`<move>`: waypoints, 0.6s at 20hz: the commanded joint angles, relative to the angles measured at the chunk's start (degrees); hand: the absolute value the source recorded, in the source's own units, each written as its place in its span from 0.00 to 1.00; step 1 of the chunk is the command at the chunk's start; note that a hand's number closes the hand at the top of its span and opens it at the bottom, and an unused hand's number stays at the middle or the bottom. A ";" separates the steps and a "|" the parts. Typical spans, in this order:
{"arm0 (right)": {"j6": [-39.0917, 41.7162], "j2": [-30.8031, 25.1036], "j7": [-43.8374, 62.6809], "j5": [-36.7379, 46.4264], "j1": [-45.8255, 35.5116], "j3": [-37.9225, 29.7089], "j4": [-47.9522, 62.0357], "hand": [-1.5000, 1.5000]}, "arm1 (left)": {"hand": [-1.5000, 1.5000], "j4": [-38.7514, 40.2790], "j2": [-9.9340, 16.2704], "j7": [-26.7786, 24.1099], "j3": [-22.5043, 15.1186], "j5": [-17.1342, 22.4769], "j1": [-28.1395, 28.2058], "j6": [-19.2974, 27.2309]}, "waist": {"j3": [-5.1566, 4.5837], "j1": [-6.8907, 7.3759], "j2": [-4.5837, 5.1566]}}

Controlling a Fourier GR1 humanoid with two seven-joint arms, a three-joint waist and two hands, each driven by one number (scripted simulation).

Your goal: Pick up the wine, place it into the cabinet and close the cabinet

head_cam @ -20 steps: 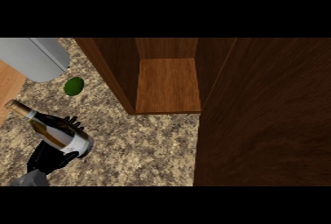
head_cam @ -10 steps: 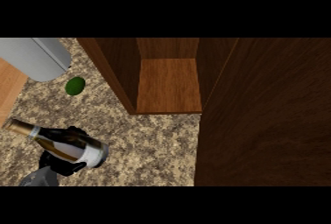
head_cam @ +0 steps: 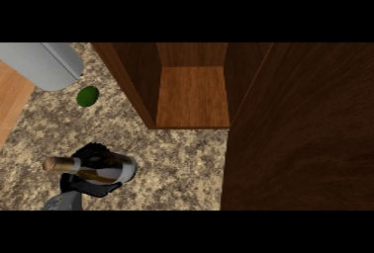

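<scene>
Head view only. Wine sits at lower left, above the speckled counter, tipped over so the neck points toward the view's left edge and the base points right. We see the left hand wrapped round it: black fingers show just above the bottle's top side, the palm and more black show under and below it, so the hand is grasping the wine. The bottle covers most of the hand. A grey forearm comes in from the lower edge, directly below the bottle. We see no right hand.

Cabinet is up and to the right of the wine, well apart from it. Its opening shows a wooden shelf floor between dark side walls. A big dark wood panel, the door, fills the right side of the view from top to bottom.

Also on the counter: a small green item above the wine, near a grey rounded object at upper left. A light wood strip runs along the left edge.
</scene>
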 commanded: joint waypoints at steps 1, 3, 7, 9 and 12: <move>1.10 -1.74 2.94 -6.17 0.95 -3.51 -6.02 0.00 | 1.00 -1.85 -1.13 -5.61 -1.31 -3.48 -0.42 7.88 | 0.07 -0.01 0.02; 0.91 -1.48 2.67 -1.77 3.12 0.88 -6.95 0.00 | 1.00 -7.45 -3.94 -3.21 -3.56 -4.91 1.16 12.49 | 0.12 0.23 -0.25; 1.22 -2.02 3.46 -5.25 2.89 -3.20 -7.28 0.00 | 1.00 -16.49 -5.22 5.32 -6.61 -6.53 3.38 16.27 | 0.17 0.67 -0.30; 1.03 -1.22 3.66 -5.79 2.70 -2.64 -6.95 0.00 | 1.00 -19.15 -6.02 8.73 -7.54 -6.46 3.98 16.66 | 0.13 0.64 -0.21; 2.08 -1.47 1.23 -6.69 1.51 -6.01 -3.75 0.00 | 1.00 -22.31 -9.17 12.51 -12.74 -5.24 3.32 22.93 | 0.12 0.47 -0.14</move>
